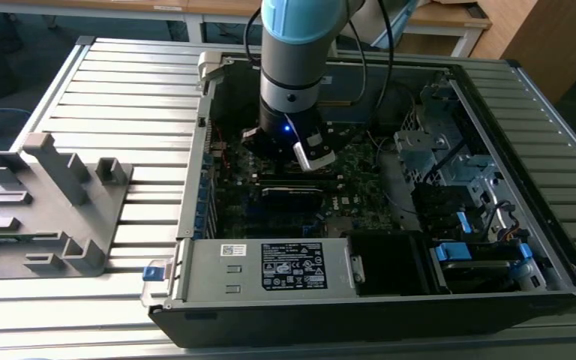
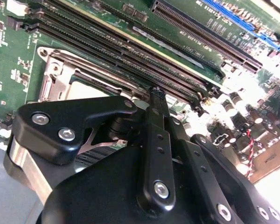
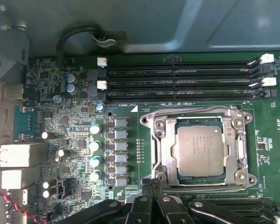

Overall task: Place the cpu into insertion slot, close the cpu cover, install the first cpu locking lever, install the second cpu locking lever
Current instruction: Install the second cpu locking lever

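In the first wrist view the pale silver cpu [image 3: 200,150] lies flat in the insertion slot [image 3: 246,179] on the green motherboard. The silver cpu cover [image 3: 161,148] is folded down around it, so the chip shows through the cut-out. One wire lever [image 3: 191,111] runs along the socket's side by the memory slots, and another [image 3: 210,188] along the opposite side. My gripper [image 3: 151,183] is shut, its tips at a corner of the socket by that second lever. In the second wrist view the gripper [image 2: 157,93] touches down between the cover [image 2: 60,77] and the memory slots. The arm [image 1: 293,67] reaches into the case.
Long black memory slots [image 3: 177,74] run beside the socket, and capacitors [image 3: 95,147] stand on its other side. The open computer case [image 1: 208,150] walls in the arm, with a power supply [image 1: 268,266] in front and a drive cage [image 1: 438,150] on the exterior view's right. A grey fixture [image 1: 48,202] sits outside.
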`<state>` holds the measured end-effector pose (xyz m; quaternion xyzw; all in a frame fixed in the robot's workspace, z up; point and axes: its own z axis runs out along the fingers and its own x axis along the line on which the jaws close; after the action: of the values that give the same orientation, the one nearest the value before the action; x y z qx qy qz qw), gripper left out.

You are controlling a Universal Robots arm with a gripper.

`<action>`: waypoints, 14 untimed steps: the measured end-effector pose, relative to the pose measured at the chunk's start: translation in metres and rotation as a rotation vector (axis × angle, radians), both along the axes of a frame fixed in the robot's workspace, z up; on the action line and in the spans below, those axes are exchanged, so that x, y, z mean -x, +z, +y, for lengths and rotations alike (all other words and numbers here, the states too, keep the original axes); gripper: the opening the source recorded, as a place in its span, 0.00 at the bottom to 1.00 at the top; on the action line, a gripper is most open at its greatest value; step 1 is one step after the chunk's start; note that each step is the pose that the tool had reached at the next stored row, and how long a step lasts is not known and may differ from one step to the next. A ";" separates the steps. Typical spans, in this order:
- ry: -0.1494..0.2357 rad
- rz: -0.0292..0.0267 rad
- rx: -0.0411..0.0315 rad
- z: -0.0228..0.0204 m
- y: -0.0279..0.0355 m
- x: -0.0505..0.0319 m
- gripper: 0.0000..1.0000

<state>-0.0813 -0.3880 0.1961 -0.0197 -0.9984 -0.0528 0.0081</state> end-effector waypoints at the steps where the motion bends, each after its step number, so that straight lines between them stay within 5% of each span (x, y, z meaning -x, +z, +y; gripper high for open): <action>1: 0.000 0.0000 -0.0015 -0.0005 -0.0003 0.0005 0.11; 10: 0.000 0.0000 -0.0051 -0.0020 -0.0012 0.0024 0.11; 14: 0.000 -0.0001 -0.0051 -0.0020 0.0043 0.0024 0.11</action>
<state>-0.0837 -0.3900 0.2003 -0.0197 -0.9982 -0.0553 0.0081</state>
